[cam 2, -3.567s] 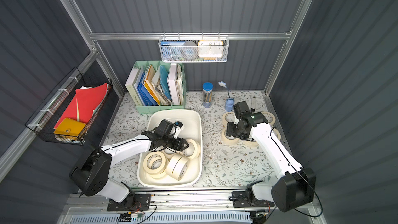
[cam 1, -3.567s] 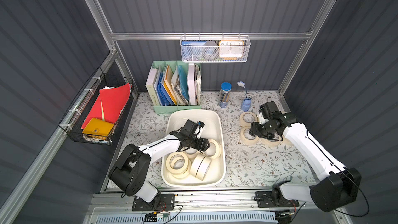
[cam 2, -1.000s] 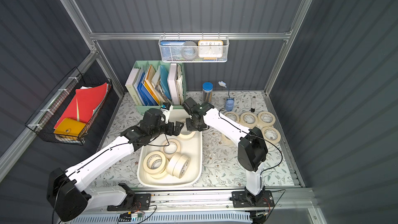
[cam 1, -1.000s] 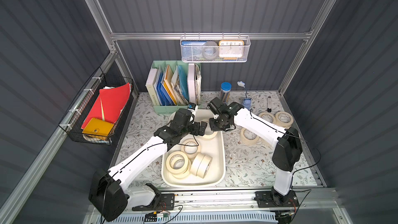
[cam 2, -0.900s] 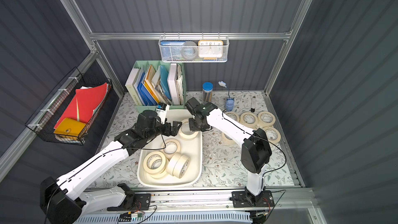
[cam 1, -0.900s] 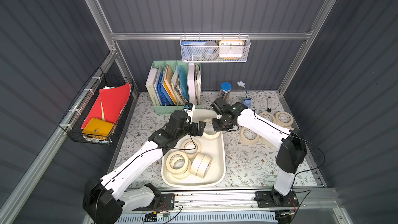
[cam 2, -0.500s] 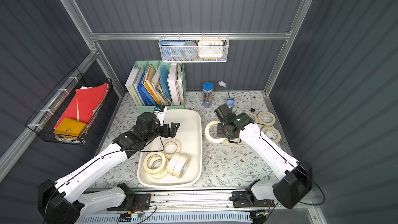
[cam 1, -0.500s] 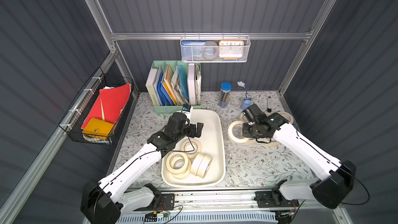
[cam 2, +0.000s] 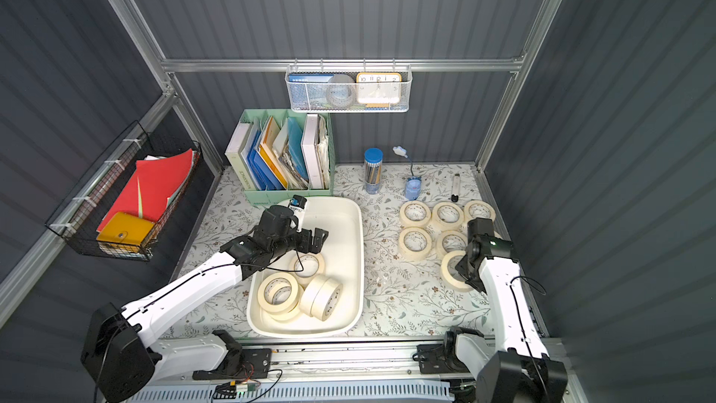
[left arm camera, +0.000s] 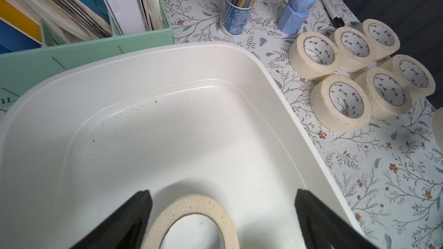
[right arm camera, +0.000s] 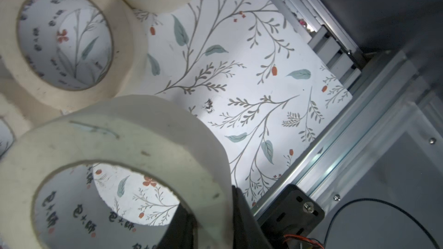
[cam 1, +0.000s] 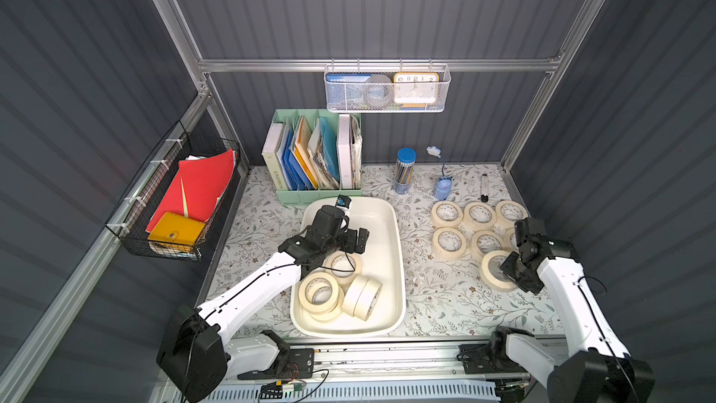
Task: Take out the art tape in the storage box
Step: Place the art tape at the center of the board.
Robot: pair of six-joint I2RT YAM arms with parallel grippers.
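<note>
- The storage box [cam 1: 381, 250] is backed closely by a mint-green file holder [cam 1: 310, 199] packed with books. Along the rear of the floral mat [cam 1: 426, 296] a pencil tube [cam 1: 405, 170], a small blue figure [cam 1: 441, 188] and a black marker [cam 1: 484, 188] are set.
- A white mesh basket [cam 1: 387, 89] is hung on the rear rail, and a black wire basket [cam 1: 174, 203] on the side wall.
- Several rolls of art tape [cam 1: 321, 292] are seen in the near half of the box, some flat and two leaning on edge. Six more [cam 1: 449, 243] are laid flat on the mat beside it.
- The left gripper [left arm camera: 221, 194] is spread wide above a flat roll [left arm camera: 191, 216] inside the box, and nothing is gripped.
- The right gripper [right arm camera: 211, 223] is clamped on the wall of the held roll [right arm camera: 134, 135], one finger inside the core and one outside. That roll is tilted at the near edge of the group on the mat.
- The rolls are cream-beige rings of matt, speckled paper with white cores printed in dark characters. The box is smooth, glossy cream-white plastic with rounded corners and a rolled rim.
</note>
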